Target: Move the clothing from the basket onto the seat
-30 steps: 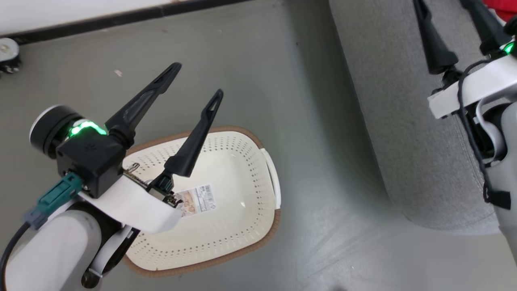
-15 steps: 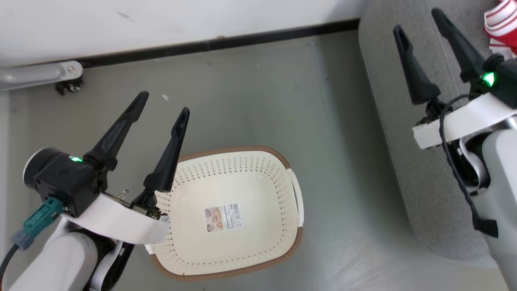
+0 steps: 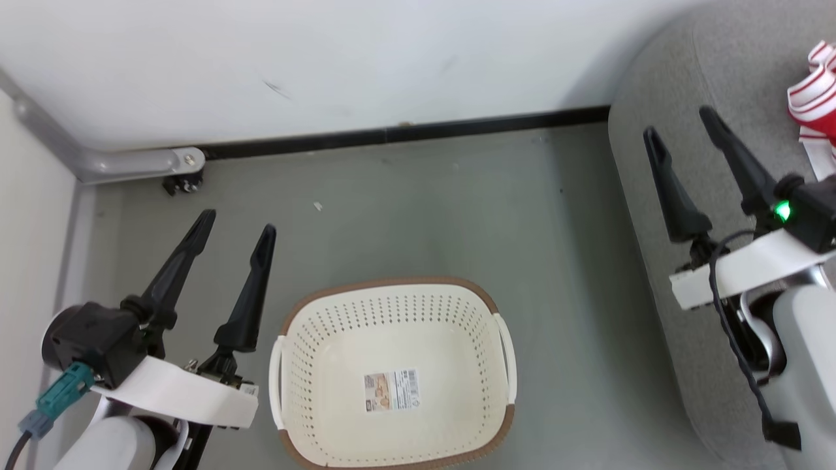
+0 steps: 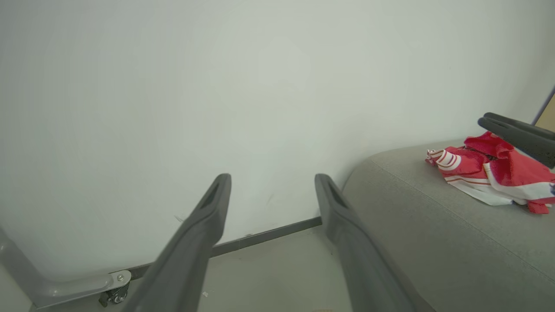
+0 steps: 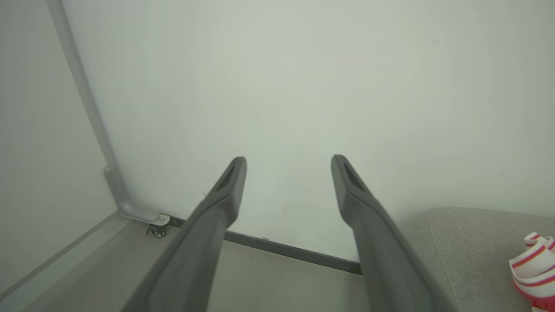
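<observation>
While both my arms reach forward, fingers aimed at the wall, my left gripper (image 3: 238,222) and right gripper (image 3: 679,124) gape wide, holding nothing. One basket (image 3: 392,282) stands between them on the floor, mouth up, handles left and right. Farther right, one crumpled clothing (image 3: 813,91) heap lies on the seat (image 3: 712,59).

The head camera looks steeply down from above onto the floor (image 3: 424,209), with the basket (image 3: 392,284) near, low in centre. Both wrist cameras sit low, facing level toward the white wall (image 3: 326,59). All three share the black skirting (image 3: 405,134), the corner bracket (image 3: 130,163) and the seat (image 3: 712,78) end with clothing (image 3: 813,98).
</observation>
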You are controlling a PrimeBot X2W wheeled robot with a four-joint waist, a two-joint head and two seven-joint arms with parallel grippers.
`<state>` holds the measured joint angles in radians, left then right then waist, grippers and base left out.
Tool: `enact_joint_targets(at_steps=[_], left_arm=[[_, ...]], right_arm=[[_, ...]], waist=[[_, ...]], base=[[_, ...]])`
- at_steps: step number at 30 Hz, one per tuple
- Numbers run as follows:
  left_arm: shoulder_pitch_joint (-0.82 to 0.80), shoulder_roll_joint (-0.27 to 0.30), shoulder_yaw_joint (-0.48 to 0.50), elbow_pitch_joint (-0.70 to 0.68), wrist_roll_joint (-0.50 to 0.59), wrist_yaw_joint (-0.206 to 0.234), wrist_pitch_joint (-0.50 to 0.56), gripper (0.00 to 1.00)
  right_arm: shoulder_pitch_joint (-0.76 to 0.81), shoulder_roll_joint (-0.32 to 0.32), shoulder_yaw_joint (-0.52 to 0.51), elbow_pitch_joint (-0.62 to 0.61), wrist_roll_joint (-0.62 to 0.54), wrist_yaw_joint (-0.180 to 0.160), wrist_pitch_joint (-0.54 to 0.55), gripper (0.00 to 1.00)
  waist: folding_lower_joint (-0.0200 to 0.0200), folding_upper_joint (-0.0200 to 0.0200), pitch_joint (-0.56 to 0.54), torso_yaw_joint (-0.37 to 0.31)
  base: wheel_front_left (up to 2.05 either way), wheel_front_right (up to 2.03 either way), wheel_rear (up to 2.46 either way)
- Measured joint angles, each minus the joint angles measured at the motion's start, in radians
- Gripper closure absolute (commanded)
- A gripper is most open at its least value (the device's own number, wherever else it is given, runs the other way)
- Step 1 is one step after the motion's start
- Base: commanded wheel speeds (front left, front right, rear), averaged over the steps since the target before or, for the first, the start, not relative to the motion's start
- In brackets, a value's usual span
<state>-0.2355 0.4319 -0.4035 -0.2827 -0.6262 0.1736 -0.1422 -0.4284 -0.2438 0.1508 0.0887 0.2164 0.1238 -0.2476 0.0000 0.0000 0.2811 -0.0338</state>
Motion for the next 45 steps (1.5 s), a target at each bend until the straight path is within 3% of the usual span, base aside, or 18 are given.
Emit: enact_joint_targets(at_steps=[21, 40, 45], left_arm=[[0.176, -0.026, 0.071, 0.157, -0.026, 0.008, -0.097, 0.0], [0.31, -0.028, 0.116, 0.252, 0.02, 0.007, -0.106, 0.0], [0.327, -0.049, 0.132, 0.251, 0.046, -0.011, -0.106, 0.0]], right_arm=[[0.264, 0.07, -0.141, -0.081, -0.023, 0.0, -0.001, 0.0], [0.448, 0.105, -0.157, -0.144, -0.03, 0.0, -0.002, 0.0], [0.485, 0.105, -0.146, -0.15, -0.029, 0.0, -0.002, 0.0]], waist=[[0.0, 0.0, -0.177, 0.057], [0.0, 0.0, -0.284, 0.075], [-0.0001, 0.0, -0.303, 0.079]], base=[[0.0, 0.0, 0.0], [0.0, 0.0, 0.0], [0.0, 0.0, 0.0]])
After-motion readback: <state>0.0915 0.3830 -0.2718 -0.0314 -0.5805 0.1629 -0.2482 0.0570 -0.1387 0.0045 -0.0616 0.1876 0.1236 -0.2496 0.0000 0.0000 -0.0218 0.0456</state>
